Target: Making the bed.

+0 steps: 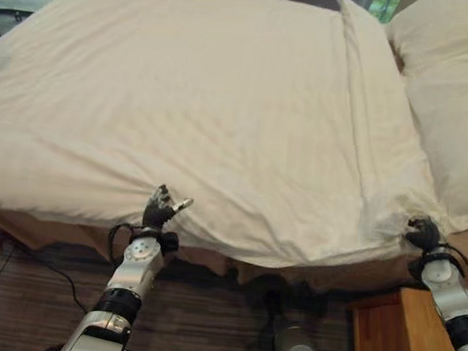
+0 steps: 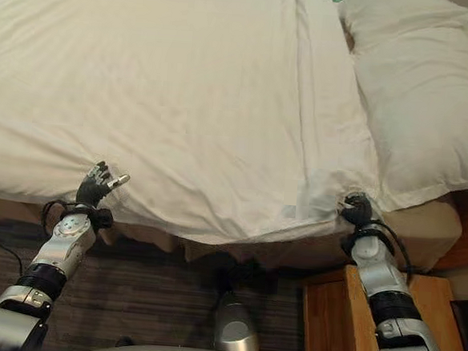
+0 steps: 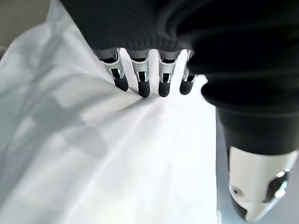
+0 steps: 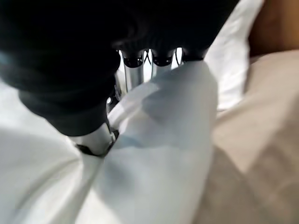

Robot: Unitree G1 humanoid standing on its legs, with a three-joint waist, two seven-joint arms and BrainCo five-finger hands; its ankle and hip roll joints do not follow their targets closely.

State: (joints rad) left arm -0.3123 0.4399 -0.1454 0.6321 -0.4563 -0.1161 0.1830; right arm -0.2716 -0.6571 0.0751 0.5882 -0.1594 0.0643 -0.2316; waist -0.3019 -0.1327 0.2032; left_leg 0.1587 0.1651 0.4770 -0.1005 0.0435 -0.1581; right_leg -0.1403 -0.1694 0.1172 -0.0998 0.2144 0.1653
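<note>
White duvet (image 1: 222,118): left hand (image 1: 161,209) relaxed, right hand (image 2: 358,208) apparently gripping corner.

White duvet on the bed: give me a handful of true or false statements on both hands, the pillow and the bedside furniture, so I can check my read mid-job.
1. The right hand is shut on the near corner of the white duvet. True.
2. The left hand grips a bunched fold of the duvet. False: its fingers are straight, their tips touching the cloth.
3. A white pillow lies at the robot's right end of the bed. True.
4. The pillow lies on top of the duvet's middle. False: it lies beside the duvet's folded edge.
5. A wooden bedside cabinet stands under the right arm. True.
</note>
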